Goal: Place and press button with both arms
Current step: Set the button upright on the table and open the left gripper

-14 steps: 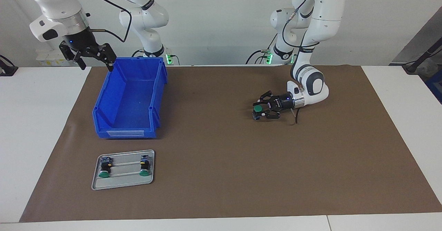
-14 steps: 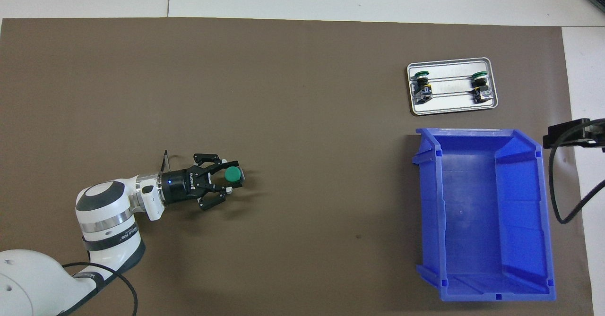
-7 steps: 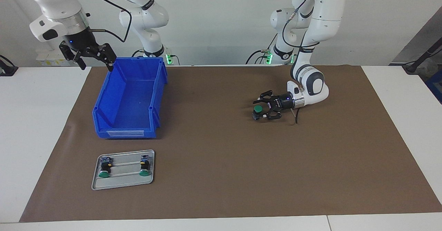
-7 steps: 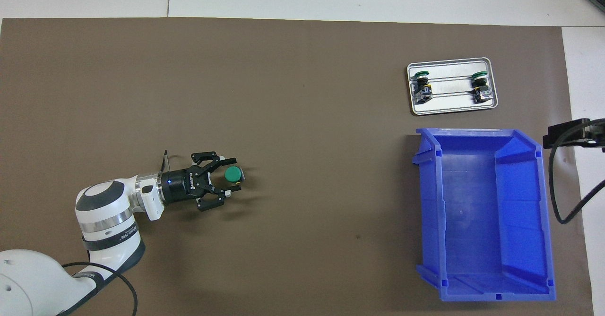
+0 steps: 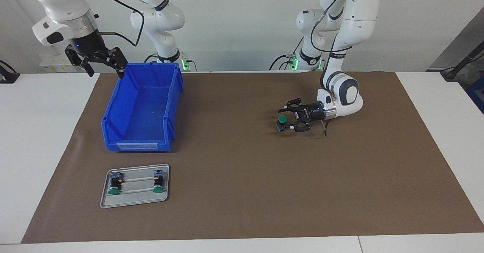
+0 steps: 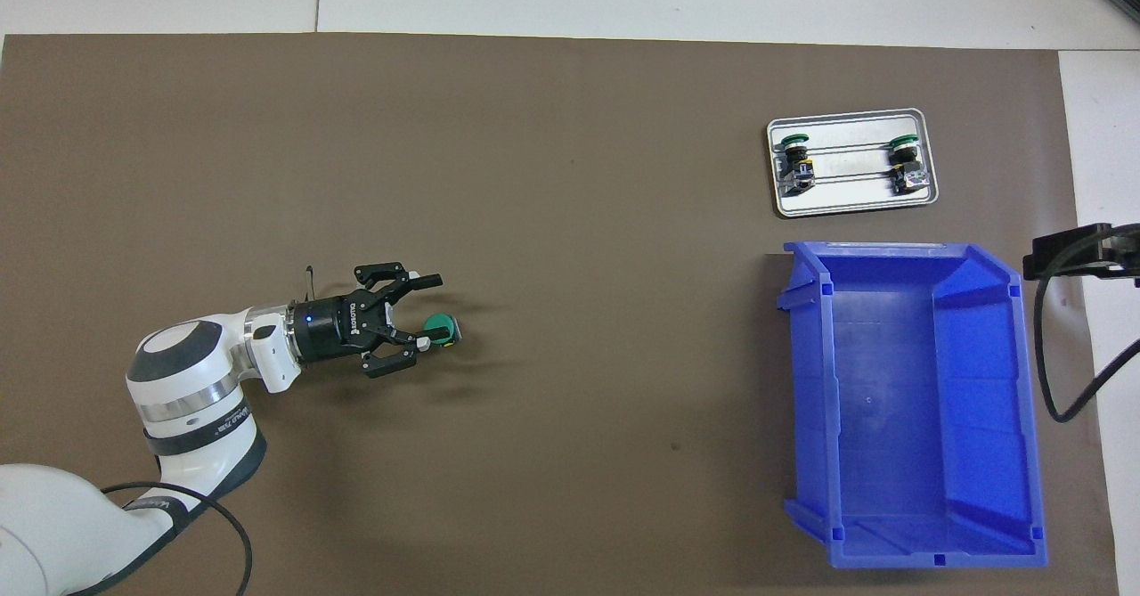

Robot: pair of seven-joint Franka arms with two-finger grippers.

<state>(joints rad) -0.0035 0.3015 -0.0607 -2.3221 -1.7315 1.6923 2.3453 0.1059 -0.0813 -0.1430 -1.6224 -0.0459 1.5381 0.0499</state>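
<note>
The button (image 5: 281,123) stands upright on the brown mat, green cap up, toward the left arm's end of the table; the overhead view shows it too (image 6: 438,327). My left gripper (image 5: 286,119) lies low and level over the mat, open, its fingers spread around the button (image 6: 434,310). The button sits close to one fingertip; I cannot tell whether they touch. My right gripper (image 5: 105,71) hangs open and empty above the end of the blue bin (image 5: 172,105) that is farthest from the robots. That arm waits.
The blue bin (image 6: 899,418) holds nothing. A small metal tray (image 5: 133,204) lies on the mat farther from the robots than the bin, with two more green-capped buttons (image 5: 113,185) (image 5: 158,183) in it. The overhead view shows the tray (image 6: 850,210) as well.
My left gripper has spread its fingers off the button and risen a little. The button stays standing on the mat. The right arm has not moved.
</note>
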